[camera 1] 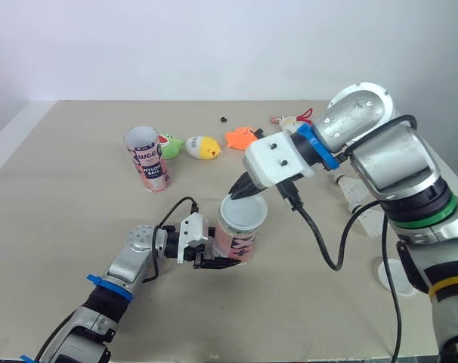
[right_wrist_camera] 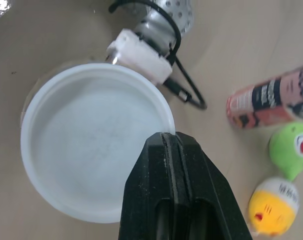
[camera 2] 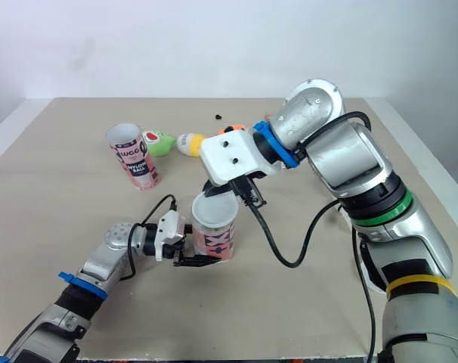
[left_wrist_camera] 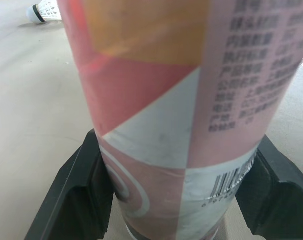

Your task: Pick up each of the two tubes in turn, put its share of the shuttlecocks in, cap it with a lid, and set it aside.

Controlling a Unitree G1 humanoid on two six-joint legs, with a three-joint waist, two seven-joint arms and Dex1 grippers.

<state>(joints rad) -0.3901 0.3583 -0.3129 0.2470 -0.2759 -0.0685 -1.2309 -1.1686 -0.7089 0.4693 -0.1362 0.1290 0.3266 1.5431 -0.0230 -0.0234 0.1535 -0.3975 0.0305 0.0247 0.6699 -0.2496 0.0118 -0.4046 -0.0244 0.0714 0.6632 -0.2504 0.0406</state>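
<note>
A pink and white tube (camera 1: 238, 240) stands upright at the table's middle, and my left gripper (camera 1: 227, 261) is shut on its lower part, with a black finger (left_wrist_camera: 76, 185) on each side. A white lid (camera 1: 242, 212) lies on the tube's mouth. From above, my right gripper (camera 1: 240, 193) presses on the lid's rim (right_wrist_camera: 169, 134), its fingers pressed together. At the back left stands the second tube (camera 1: 146, 157), upright with an open mouth. Beside it lie a green toy (camera 1: 169, 144), a yellow toy (camera 1: 202, 147) and an orange toy (camera 1: 242, 138).
A white shuttlecock (camera 1: 350, 193) lies to the right, partly behind my right arm. A second white lid (camera 1: 389, 274) rests flat near the right front edge. A small black bit (camera 1: 224, 119) lies at the back. My right arm's black cable hangs just right of the held tube.
</note>
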